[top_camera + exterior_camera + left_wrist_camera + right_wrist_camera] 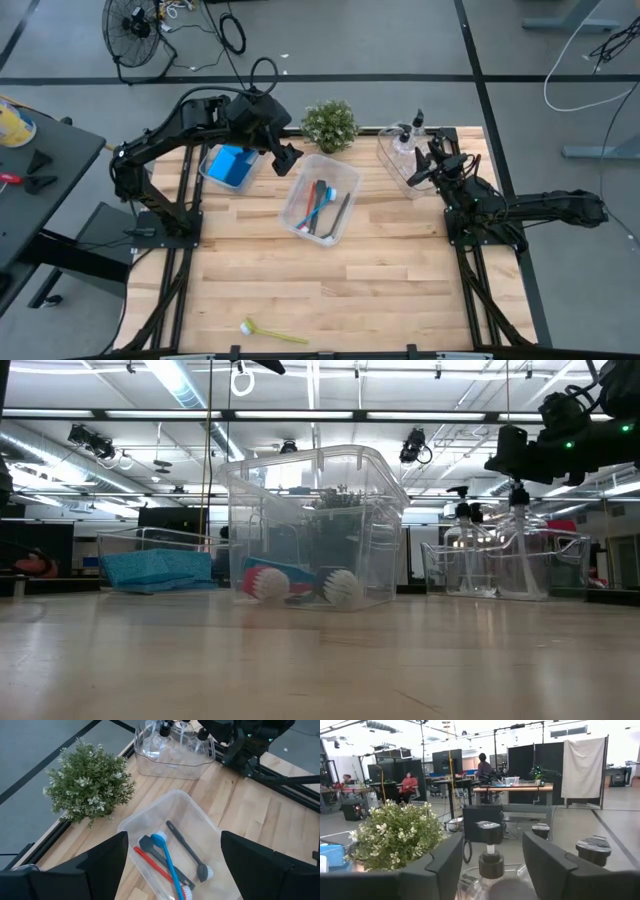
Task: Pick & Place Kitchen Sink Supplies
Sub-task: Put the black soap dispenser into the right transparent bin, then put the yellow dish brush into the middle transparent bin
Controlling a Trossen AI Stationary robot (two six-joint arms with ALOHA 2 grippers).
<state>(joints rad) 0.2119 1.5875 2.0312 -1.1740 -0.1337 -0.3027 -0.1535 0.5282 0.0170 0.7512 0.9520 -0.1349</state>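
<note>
Clear plastic makes up three bins on the wooden table. The left bin holds blue sponges, lying flat. The middle bin holds four brushes: a red brush, a blue brush and two grey brushes, with their heads pointing different ways. The right bin holds bottles with black pump tops, standing upright. A yellow-green brush lies alone on the bare wood near the table's front edge, well apart from the bins. A plant stands at the back edge, between the left and right bins.

The right gripper is over the right bin, and in its wrist view one bottle's pump top stands between its fingers. The fingers flank the top with a gap on each side, so they look released rather than clenched. The bottle stands inside the bin.

The left gripper hangs between the left bin and the middle bin, above the table. Its fingers are spread wide apart and grasp nothing, and the middle bin shows between them.

Beyond the table, people sit and stand at desks in the room behind.
</note>
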